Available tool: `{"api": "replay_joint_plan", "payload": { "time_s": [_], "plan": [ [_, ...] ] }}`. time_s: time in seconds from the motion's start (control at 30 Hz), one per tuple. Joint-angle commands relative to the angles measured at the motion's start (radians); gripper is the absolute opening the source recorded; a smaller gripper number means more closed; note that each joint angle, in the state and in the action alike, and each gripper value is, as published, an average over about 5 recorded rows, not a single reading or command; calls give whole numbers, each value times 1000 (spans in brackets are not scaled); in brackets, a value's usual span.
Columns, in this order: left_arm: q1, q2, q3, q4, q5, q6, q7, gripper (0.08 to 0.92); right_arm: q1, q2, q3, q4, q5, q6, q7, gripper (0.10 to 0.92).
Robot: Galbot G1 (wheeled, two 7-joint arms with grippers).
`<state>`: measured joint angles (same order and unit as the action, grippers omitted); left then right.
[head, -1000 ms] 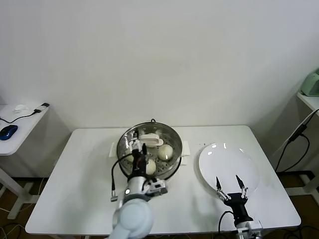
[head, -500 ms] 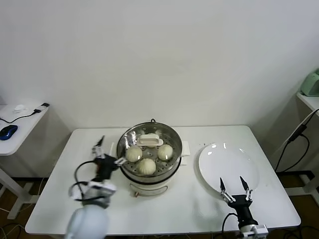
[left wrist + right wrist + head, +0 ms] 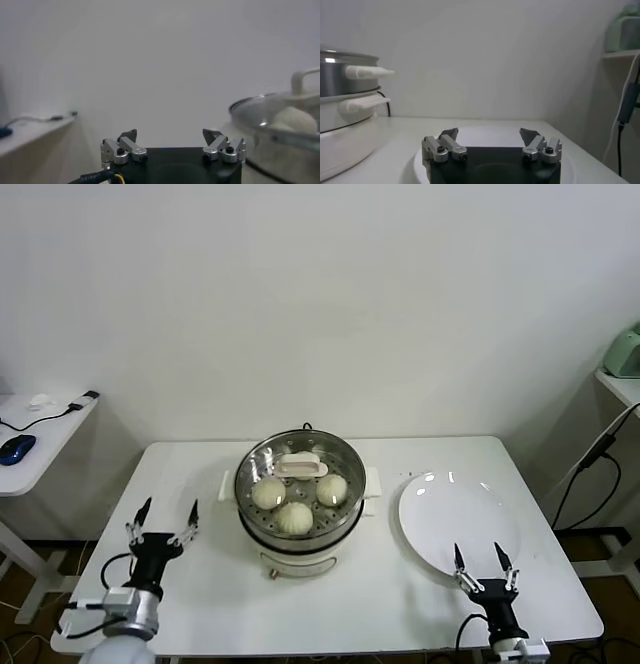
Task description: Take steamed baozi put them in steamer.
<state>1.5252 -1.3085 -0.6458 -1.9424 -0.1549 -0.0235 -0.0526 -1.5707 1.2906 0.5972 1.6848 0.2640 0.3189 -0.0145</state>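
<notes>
The steamer (image 3: pixel 300 489), a shiny steel basket on a cream-white pot base, stands at the middle of the white table (image 3: pixel 420 604), nearer the far edge. 3 steamed baozi (image 3: pixel 295 516) lie inside on its perforated bottom: 1 toward the near side, 2 behind it left and right. A white handle sits on top of the clear lid that covers the basket, above the buns. The white plate (image 3: pixel 458 522) sits on the right part of the table, apart from the steamer.

The left gripper (image 3: pixel 161 522) hovers by the left edge near the front-left corner, fingers apart and holding nothing. The right gripper (image 3: pixel 483 561) hangs over the plate's near rim toward the front-right corner, fingers spread and empty too.
</notes>
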Motion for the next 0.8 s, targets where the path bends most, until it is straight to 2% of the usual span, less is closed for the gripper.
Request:
{"api": "replay_joint_plan", "payload": {
  "time_s": [0.03, 0.3, 0.8],
  "plan": [
    [69, 25, -67, 98, -232, -133, -17, 823, -6, -2, 5, -7, 35, 5, -7, 823],
    [35, 23, -14, 257, -181, -215, 0, 823, -5, 6, 3, 1, 36, 4, -11, 823],
    [35, 19, 5, 239, -153, -218, 9, 823, 0, 8, 0, -2, 36, 3, -12, 823]
  ]
}}
